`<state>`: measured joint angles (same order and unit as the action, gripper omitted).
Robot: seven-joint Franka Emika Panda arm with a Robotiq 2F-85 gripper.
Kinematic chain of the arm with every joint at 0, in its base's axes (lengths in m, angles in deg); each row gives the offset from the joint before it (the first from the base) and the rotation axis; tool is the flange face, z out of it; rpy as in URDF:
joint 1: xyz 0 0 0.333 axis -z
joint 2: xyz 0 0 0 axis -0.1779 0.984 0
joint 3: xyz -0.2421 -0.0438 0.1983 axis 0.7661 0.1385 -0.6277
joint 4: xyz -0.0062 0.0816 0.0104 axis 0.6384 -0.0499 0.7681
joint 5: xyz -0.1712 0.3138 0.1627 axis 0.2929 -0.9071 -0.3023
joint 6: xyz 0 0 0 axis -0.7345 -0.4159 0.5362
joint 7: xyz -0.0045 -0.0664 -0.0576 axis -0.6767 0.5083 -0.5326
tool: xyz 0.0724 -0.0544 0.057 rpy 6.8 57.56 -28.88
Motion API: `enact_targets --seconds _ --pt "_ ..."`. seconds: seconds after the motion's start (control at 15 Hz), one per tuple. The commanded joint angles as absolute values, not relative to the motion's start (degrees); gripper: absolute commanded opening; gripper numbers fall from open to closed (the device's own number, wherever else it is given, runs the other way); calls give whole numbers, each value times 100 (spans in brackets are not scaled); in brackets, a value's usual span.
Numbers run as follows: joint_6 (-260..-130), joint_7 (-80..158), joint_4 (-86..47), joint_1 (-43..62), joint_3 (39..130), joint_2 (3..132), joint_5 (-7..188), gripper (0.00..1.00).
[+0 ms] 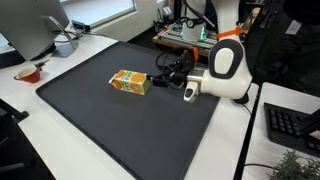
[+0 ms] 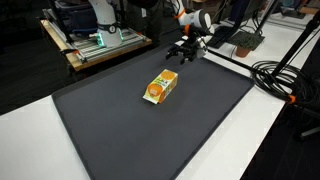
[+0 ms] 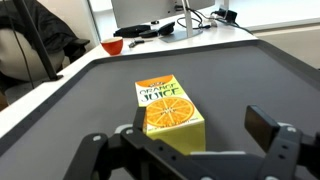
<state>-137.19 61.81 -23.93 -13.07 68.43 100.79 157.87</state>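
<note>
An orange juice carton (image 1: 130, 82) lies on its side on the dark mat (image 1: 110, 120). It also shows in the other exterior view (image 2: 160, 87) and in the wrist view (image 3: 165, 110), with "ORANGE JUICE" and an orange slice printed on top. My gripper (image 1: 163, 70) is open and empty, low over the mat just beside one end of the carton. In an exterior view it sits at the mat's far edge (image 2: 185, 48). In the wrist view the fingers (image 3: 195, 140) spread wide, with the carton's near end between them but apart from both.
A red cup (image 1: 28, 72) and a grey pot (image 1: 64, 44) stand on the white table beside the mat. A keyboard (image 1: 292, 126) lies at the right. A wooden cart with equipment (image 2: 95, 40) stands behind. Black cables (image 2: 285, 80) run over the table's edge.
</note>
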Motion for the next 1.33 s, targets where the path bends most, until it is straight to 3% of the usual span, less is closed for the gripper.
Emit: enact_targets --seconds 0.0,1.27 --pt "-13745 6342 -2278 -1196 6731 10181 15829 100" --pt "-14115 6922 -2251 -1027 6907 10853 16936 100"
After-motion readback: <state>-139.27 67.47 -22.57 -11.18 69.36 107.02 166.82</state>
